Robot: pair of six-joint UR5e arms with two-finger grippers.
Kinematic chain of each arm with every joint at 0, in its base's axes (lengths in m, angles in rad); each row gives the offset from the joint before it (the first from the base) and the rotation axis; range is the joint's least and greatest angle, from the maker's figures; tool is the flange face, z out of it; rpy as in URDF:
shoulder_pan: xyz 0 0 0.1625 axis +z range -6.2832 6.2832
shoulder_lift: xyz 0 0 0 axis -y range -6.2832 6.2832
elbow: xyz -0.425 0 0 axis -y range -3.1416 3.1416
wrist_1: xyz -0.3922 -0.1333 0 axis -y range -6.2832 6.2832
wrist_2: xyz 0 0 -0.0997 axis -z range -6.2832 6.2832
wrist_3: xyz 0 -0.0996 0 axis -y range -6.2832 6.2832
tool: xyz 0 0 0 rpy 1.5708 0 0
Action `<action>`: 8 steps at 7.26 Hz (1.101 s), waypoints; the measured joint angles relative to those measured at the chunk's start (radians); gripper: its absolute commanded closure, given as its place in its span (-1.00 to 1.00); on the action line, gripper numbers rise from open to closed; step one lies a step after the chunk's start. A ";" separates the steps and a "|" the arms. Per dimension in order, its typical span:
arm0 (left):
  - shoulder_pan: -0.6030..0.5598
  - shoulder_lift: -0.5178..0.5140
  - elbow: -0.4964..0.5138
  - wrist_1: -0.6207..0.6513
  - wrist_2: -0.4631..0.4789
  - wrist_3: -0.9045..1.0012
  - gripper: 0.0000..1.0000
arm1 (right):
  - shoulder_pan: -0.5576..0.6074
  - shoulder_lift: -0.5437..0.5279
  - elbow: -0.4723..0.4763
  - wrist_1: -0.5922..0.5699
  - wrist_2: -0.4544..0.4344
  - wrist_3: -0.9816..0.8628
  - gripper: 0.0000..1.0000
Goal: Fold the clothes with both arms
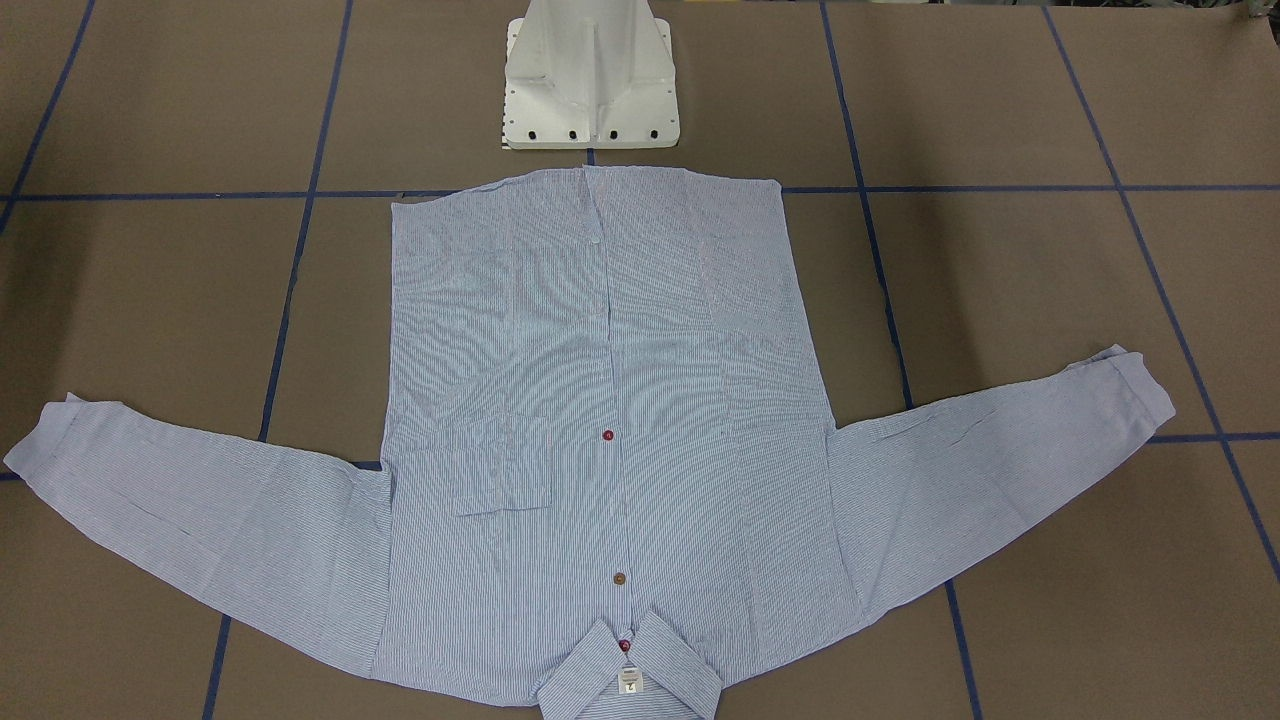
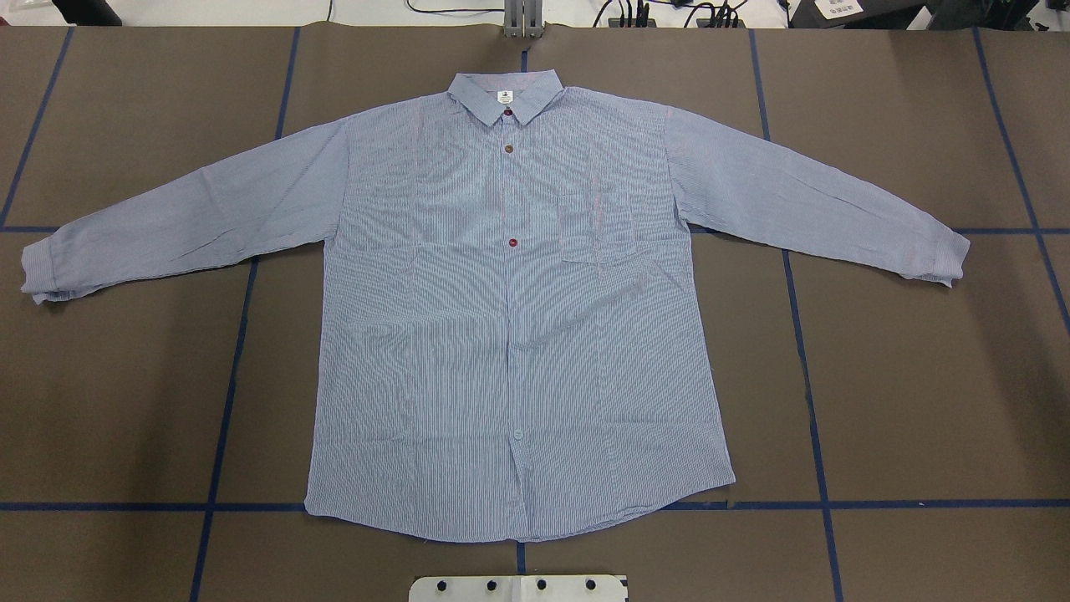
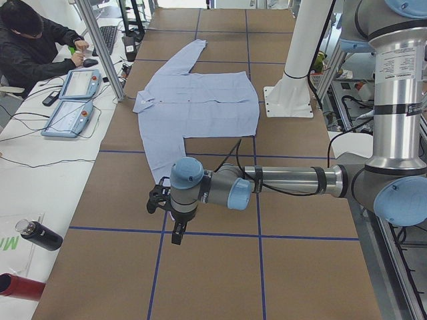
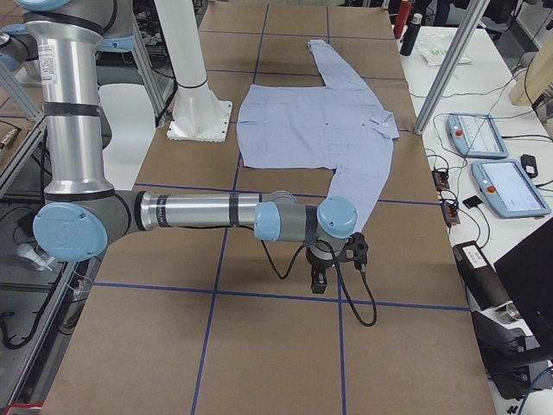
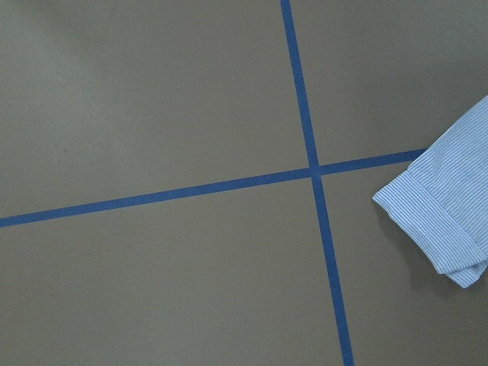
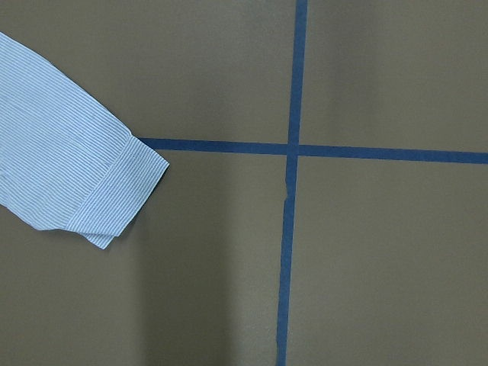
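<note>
One brown paper-covered table (image 2: 919,376) with a grid of blue tape lines (image 2: 807,334). One pinstriped button-up shirt (image 2: 510,334) lies flat on it, front up and centred. Its hem is near the white pedestal (image 1: 590,80), the collar (image 2: 506,88) at the far edge, and both sleeves are spread out to the sides.

The left arm (image 3: 293,180) and right arm (image 4: 199,212) show only in the side views. Each reaches out low over the table, past a sleeve end. In the left side view the left arm's wrist hides the end of the near sleeve.

The left gripper (image 3: 176,233) hangs above the table near the left-side cuff (image 5: 446,202), not touching it. The right gripper (image 4: 320,278) does the same near the right-side cuff (image 6: 114,191). In each wrist view the cuff sits at the frame edge, beside a tape crossing. I cannot tell whether the fingers of either gripper are apart or together.

A side bench holds two teach pendants (image 3: 70,110) and a black bottle (image 3: 40,235), with a seated person (image 3: 33,47) at its far end.

Small details on the shirt: chest pocket (image 2: 598,226), dark red buttons (image 2: 512,242) and a white neck label (image 2: 506,96).
</note>
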 measured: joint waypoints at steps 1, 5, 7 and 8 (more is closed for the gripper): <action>0.000 -0.001 0.000 0.000 0.000 0.000 -1.00 | 0.000 0.001 0.000 0.000 0.000 0.000 -1.00; 0.001 -0.010 -0.006 -0.001 -0.001 0.000 -1.00 | 0.000 0.007 0.007 0.000 0.008 0.002 -1.00; 0.002 -0.044 -0.012 -0.002 -0.006 0.000 -1.00 | -0.006 0.032 0.015 0.002 0.007 -0.003 -1.00; 0.004 -0.063 -0.013 -0.006 -0.007 -0.001 -1.00 | -0.016 0.048 0.020 0.002 0.006 -0.001 -1.00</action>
